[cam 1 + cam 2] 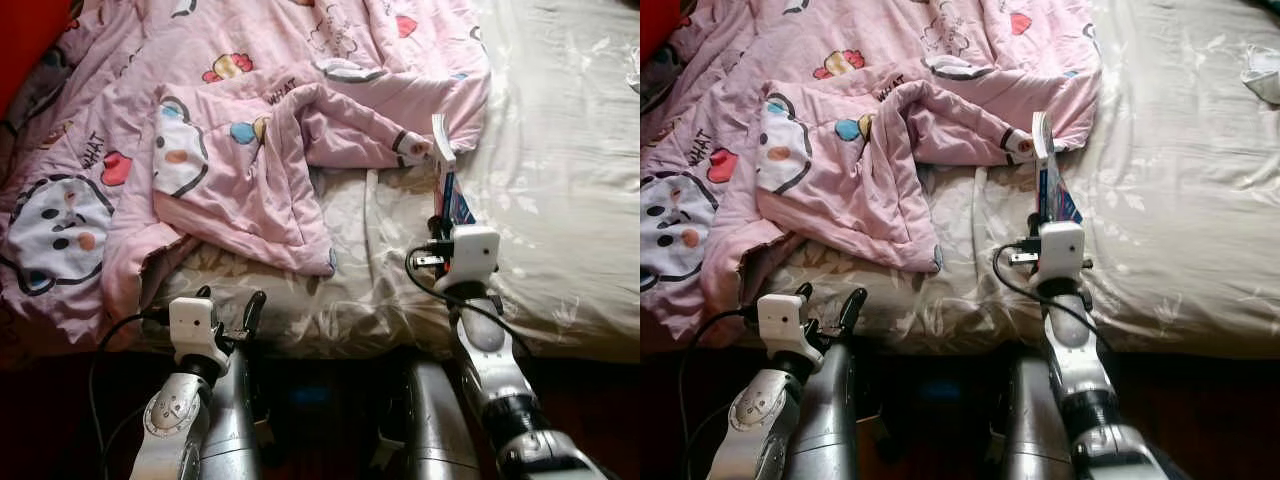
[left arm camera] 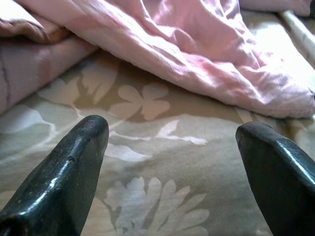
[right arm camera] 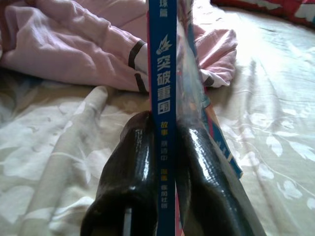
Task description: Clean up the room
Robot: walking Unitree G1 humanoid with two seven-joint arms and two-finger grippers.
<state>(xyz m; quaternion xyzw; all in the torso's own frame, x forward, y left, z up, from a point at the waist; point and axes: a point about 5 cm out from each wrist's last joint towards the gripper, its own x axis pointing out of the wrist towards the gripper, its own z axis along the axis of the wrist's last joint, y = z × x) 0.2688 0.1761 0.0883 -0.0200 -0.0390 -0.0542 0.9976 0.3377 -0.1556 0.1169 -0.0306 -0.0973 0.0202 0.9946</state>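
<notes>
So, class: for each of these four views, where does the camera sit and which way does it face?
Left eye view: head camera, looking down at the bed and pink quilt; both arms show.
Right eye view: its stereo twin, sharing the same scene.
Left wrist view: along the open left gripper, low over the flowered sheet.
Right wrist view: along the right gripper, clamping a blue book.
</notes>
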